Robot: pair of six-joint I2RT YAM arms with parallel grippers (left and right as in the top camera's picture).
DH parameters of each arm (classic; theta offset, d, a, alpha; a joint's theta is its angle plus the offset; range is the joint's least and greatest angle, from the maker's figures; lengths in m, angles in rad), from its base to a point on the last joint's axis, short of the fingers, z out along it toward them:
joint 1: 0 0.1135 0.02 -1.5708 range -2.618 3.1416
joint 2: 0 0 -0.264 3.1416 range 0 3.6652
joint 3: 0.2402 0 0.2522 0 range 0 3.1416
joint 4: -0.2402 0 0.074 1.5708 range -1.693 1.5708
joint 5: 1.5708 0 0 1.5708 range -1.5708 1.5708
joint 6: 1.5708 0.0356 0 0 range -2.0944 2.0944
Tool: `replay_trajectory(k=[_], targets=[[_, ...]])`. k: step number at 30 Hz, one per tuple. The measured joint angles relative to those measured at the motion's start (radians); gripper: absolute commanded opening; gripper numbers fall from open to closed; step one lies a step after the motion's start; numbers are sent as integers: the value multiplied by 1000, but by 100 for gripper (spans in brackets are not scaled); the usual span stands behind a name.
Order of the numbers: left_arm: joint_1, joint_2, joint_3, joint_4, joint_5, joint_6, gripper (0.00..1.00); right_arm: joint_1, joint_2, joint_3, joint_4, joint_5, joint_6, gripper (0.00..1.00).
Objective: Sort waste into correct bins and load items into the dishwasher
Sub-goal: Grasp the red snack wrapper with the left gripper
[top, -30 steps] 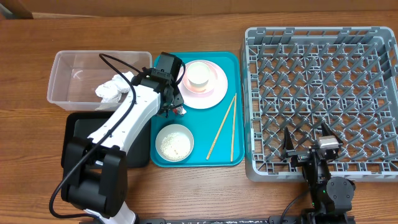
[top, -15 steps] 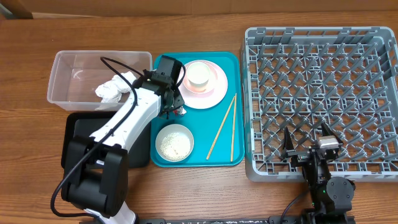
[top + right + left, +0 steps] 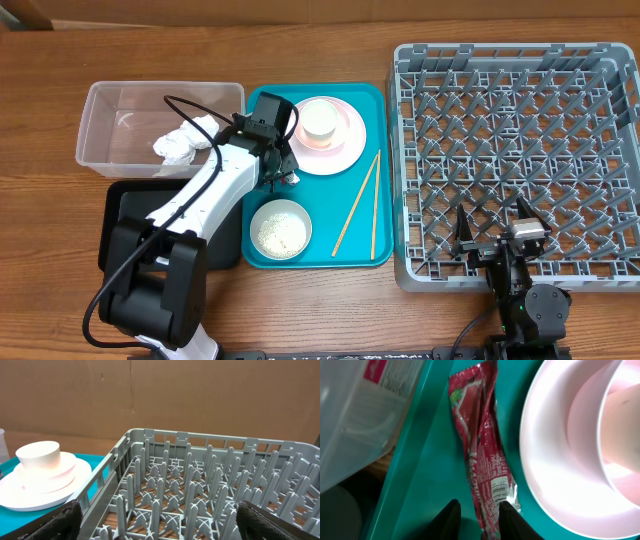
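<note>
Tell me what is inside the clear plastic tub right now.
A crumpled white napkin lies inside the clear tub, toward its near right corner. The rest of the visible floor is bare. The left arm crosses that corner, so anything beneath it is hidden.

The red wrapper (image 3: 482, 460) is glossy, crinkled film; the pink plate (image 3: 555, 460) shines smooth. The teal tray (image 3: 430, 475) is smooth plastic, the grey rack (image 3: 510, 130) matt plastic.
</note>
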Motion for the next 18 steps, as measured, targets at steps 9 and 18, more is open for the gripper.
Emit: replay_trajectory(k=[9,18], targets=[[-18,0,-40,42,3,0,30,0,0,0,0,0,0,100],[-18,0,-57,69,3,0,24,0,0,0,-1,0,0,100]])
